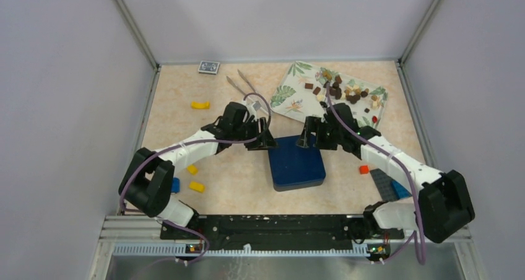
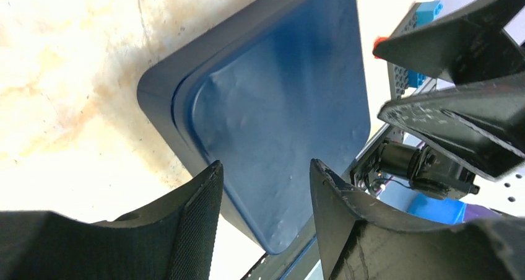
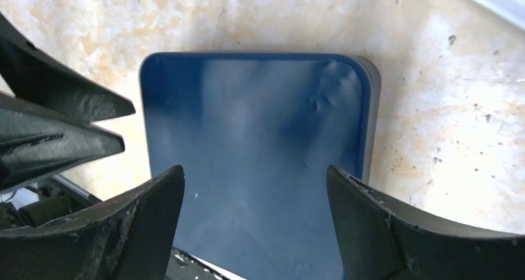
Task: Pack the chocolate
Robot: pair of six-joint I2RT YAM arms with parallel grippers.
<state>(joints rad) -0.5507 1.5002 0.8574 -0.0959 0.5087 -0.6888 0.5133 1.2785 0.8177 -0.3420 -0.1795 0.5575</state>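
- Table (image 1: 235, 168): beige marbled top
- Leaf-print tray (image 1: 291, 94): far right, lying askew
- Dark blue square box (image 1: 297, 165): centre, flat on table
- Left gripper (image 2: 266, 168): fingers apart, over box's far left corner
- Right gripper (image 3: 255, 171): fingers wide apart, over box's far edge
- Chocolate (image 1: 347, 93): brown and cream pieces clustered on tray's right half

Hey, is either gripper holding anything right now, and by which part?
Nothing is held. The left gripper and right gripper both stand open over the dark blue box at its far edge; the chocolate lies on the leaf-print tray.
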